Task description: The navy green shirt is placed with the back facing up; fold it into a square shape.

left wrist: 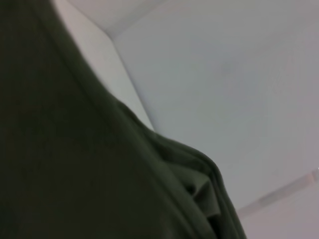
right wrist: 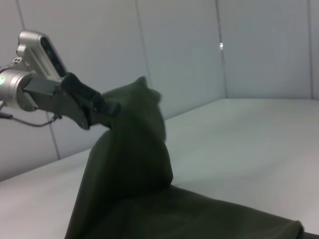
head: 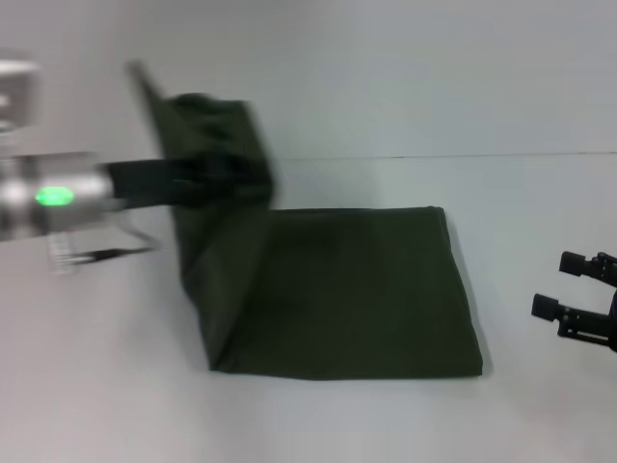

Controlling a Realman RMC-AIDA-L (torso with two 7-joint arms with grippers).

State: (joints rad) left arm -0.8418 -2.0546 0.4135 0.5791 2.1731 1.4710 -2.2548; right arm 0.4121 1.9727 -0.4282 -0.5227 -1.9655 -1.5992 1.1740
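my left gripper [head: 217,178] fingers pinching the navy green shirt [head: 357,299] edge, upper left | right gripper [head: 578,294] spread, idle lower right | gotta lay it over evenly, edges matched

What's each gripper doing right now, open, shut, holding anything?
Left gripper: shut on the navy green shirt, lifting its left end off the table.
Right gripper: open, empty, parked right of the shirt.

looks like a lab or test cell: bare white table [head: 318,424], plain pale panelled walls [right wrist: 179,50] with seams, nothing domestic about the fittings.
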